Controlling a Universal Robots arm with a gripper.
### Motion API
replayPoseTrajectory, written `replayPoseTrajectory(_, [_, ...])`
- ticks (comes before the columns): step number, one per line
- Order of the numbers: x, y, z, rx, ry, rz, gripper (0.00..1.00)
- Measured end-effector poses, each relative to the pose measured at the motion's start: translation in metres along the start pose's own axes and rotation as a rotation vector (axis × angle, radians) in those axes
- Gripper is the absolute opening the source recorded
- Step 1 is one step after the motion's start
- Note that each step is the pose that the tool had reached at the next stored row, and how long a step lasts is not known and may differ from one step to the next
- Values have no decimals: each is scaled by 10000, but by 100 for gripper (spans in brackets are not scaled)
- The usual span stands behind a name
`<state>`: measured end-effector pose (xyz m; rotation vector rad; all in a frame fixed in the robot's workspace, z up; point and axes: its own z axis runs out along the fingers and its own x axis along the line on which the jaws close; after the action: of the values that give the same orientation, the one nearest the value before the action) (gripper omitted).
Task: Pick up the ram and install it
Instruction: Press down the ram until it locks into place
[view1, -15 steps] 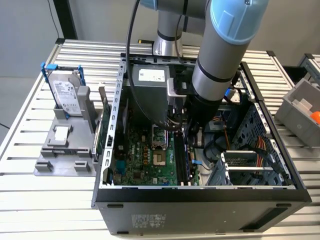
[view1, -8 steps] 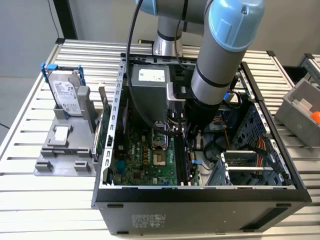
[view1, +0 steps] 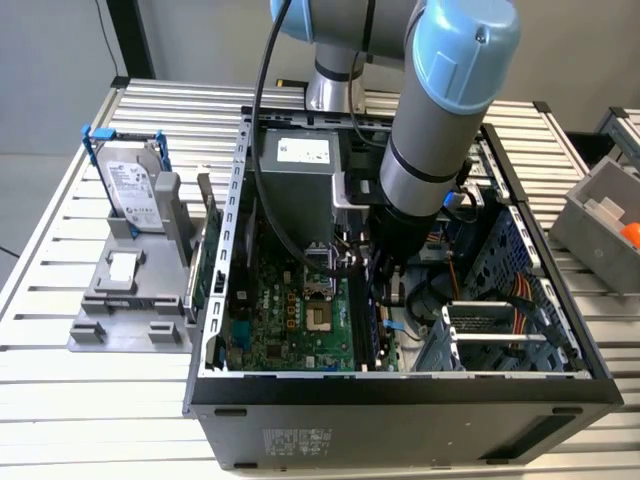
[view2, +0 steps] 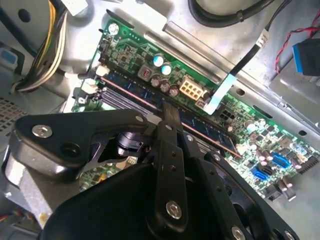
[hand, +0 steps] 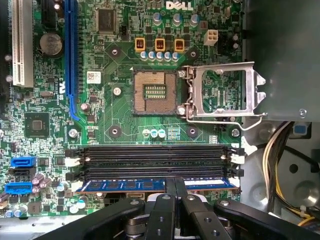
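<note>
Gripper (hand: 172, 186) pinches the ram (hand: 130, 184) mid-length (fingers closed on it), its long axis parallel to the slots (hand: 150, 155) just beside.

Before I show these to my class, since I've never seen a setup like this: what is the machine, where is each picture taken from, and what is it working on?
The grey and blue machine is a robot arm, reaching down into an open computer case on a slatted metal table. The exterior view is shot from off the arm. Both wrist views ride near its hand, looking down at the green motherboard. There you see an open processor socket and black memory slots. The hand's black fingers close around a blue ram stick standing in a slot. Beside the case, at the exterior view's left, a grey rack holds a hard drive.
</note>
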<state>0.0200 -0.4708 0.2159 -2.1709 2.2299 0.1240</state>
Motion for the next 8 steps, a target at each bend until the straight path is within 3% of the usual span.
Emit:
replayPoseTrajectory(2, [-8,0,-18,-7,41,4,0])
replayPoseTrajectory(4, [-13,2,-66,10,-53,1,0])
replayPoseTrajectory(8, [-22,10,-256,3,-26,1,0])
